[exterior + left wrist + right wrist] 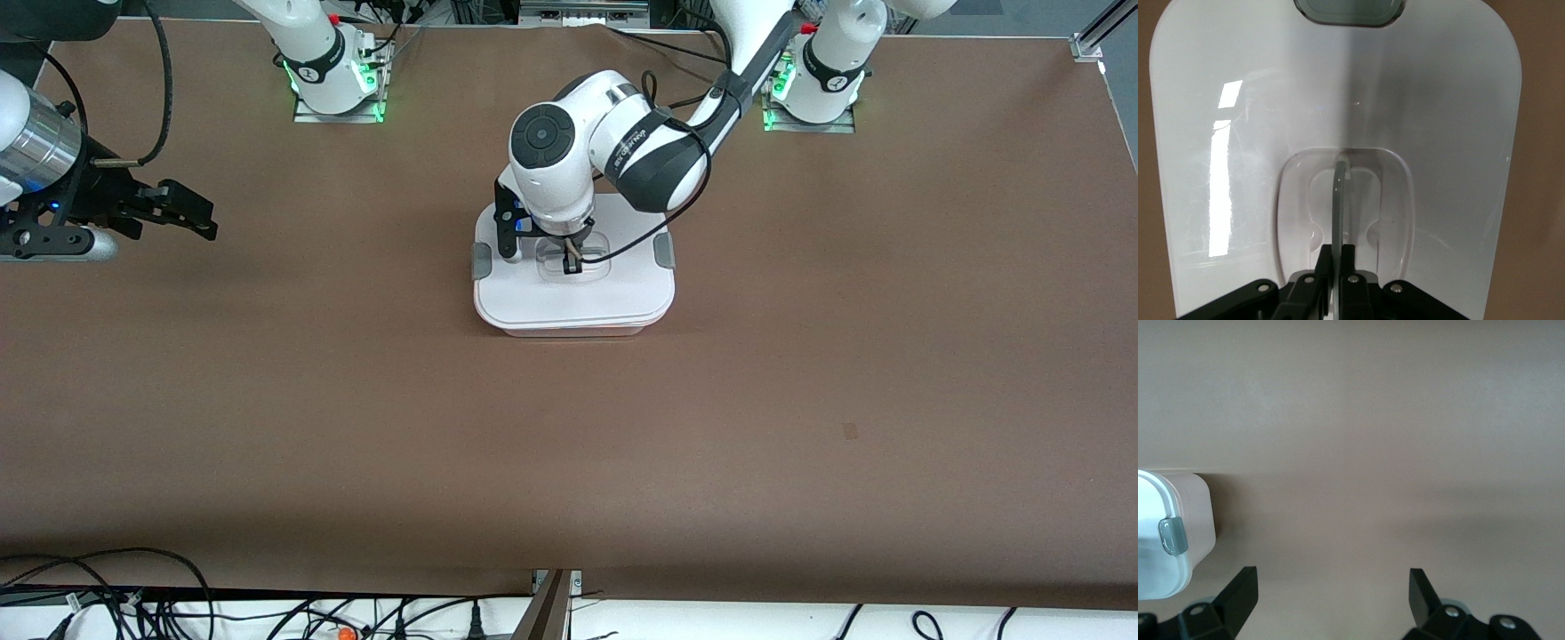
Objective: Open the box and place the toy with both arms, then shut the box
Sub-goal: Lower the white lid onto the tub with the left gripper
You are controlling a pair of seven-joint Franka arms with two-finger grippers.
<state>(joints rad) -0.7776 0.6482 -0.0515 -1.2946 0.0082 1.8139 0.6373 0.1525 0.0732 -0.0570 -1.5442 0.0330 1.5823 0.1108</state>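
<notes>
on the brown table (800,400), the box (573,298) sits midway between the two arm bases, its flat white lid (613,289) seated on the tub with a grey clip (663,252) at each short side. the left arm reaches down from its base onto the lid, and the left gripper (572,263) is in the clear recessed handle (1345,207) at the lid's centre, fingers pinched together on the thin upright grip of that handle, as the left wrist view shows. the right arm waits toward its own end of the table, well apart from the box; the right gripper (1331,587) hangs over bare tabletop with its fingers spread and nothing between them, the box's corner and one clip just inside its wrist view.

the toy cannot be seen on the table in any view; a faint reddish tint along the tub's front edge may be it inside, though that is hard to tell through the plastic.

judged from this, the step in hand is either lifting the lid off or having just set it down. the next move is to open the left gripper and let go of the handle, so the lid stays on the tub.
</notes>
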